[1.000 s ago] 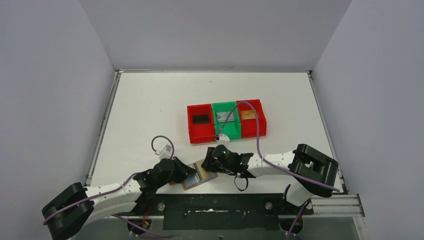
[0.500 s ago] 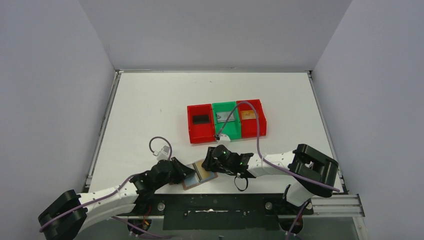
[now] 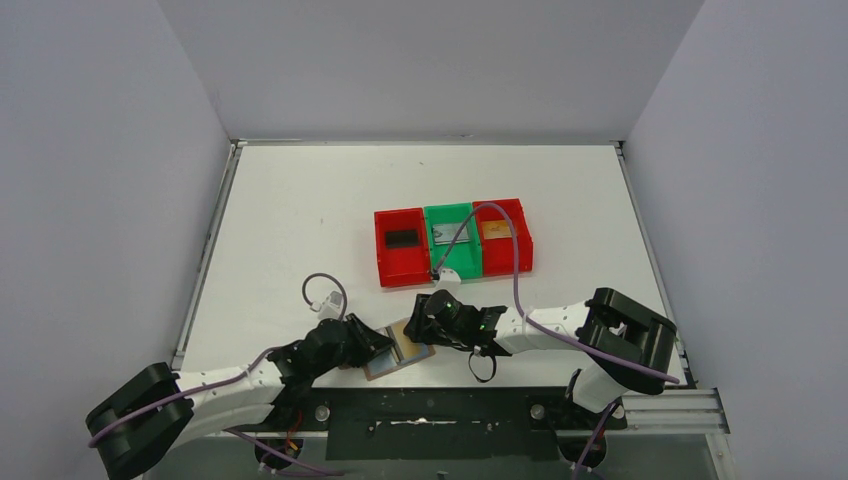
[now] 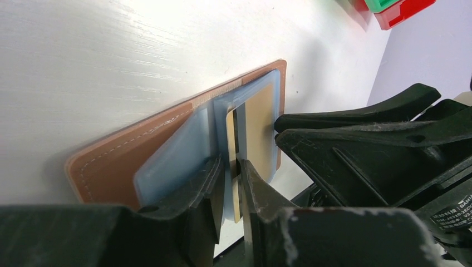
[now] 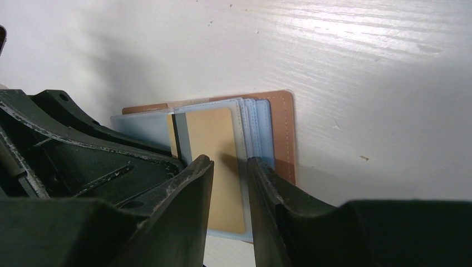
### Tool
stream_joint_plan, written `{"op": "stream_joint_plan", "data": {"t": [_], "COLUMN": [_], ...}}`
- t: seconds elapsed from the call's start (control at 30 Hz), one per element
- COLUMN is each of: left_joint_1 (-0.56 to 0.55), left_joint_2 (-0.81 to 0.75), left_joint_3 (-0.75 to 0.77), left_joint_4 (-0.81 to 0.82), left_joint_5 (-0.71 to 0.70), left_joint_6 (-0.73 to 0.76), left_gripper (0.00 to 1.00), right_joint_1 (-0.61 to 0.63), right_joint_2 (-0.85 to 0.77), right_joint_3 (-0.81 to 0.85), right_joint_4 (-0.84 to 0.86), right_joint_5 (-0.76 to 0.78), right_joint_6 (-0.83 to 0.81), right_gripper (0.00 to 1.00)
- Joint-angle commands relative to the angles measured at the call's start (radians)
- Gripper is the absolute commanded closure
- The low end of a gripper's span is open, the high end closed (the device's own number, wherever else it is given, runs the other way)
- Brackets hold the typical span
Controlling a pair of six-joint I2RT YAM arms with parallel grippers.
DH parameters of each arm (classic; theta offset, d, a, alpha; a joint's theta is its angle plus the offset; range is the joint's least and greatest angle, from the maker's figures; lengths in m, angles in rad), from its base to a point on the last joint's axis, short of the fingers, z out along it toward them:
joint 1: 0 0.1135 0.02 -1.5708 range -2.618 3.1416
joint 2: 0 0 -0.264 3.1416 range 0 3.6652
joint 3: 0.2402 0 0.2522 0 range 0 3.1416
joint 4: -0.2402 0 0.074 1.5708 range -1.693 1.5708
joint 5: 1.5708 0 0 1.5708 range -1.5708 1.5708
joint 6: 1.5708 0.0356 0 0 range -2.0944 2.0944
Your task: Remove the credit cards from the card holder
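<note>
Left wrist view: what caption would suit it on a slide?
Left gripper, jaws slightly apart, straddles a gold card sticking out of the open tan card holder on a white table.

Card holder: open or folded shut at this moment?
Open. The card holder lies spread on the table, with its grey-blue pocket lining facing up and a gold card showing in a sleeve.

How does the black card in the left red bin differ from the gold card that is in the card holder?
The black card is dark; the gold card is tan. The black card lies loose in the left red bin; the gold card sits in a pale pocket of the open card holder. Both are small thin rectangles.
</note>
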Motion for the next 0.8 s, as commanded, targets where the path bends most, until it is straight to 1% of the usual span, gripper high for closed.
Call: {"op": "stream_joint_plan", "data": {"t": [0.0,0.1,0.2,0.43,0.57,0.67,0.77], "left_joint_1": [0.005,0.006,0.006,0.008,0.009,0.009,0.009], "left_joint_2": [0.018,0.001,-0.026,-0.108,-0.121,-0.110,-0.094], "left_joint_3": [0.017,0.019,0.020,0.011,0.007,0.014,0.016], "left_joint_4": [0.037,-0.003,-0.052,-0.152,-0.156,-0.157,-0.151], "left_joint_5": [0.008,0.003,-0.002,-0.026,-0.030,-0.027,-0.024], "left_joint_6": [0.005,0.010,0.022,0.032,0.032,0.038,0.038], "left_gripper": [0.87,0.95,0.99,1.00,1.00,1.00,1.00], "right_joint_1": [0.003,0.004,0.004,0.015,0.024,0.032,0.041], "right_joint_2": [0.012,0.010,0.004,-0.019,-0.050,-0.064,-0.074], "right_joint_3": [0.002,0.004,0.011,0.031,0.067,0.096,0.092], "right_joint_4": [-0.017,-0.026,-0.042,-0.067,-0.082,-0.127,-0.110], "right_joint_5": [0.022,0.027,0.038,0.056,0.035,0.028,0.025], "right_joint_6": [0.004,0.003,-0.002,-0.027,-0.075,-0.101,-0.115], "right_gripper": [0.69,0.69,0.70,0.71,0.69,0.68,0.68]}}
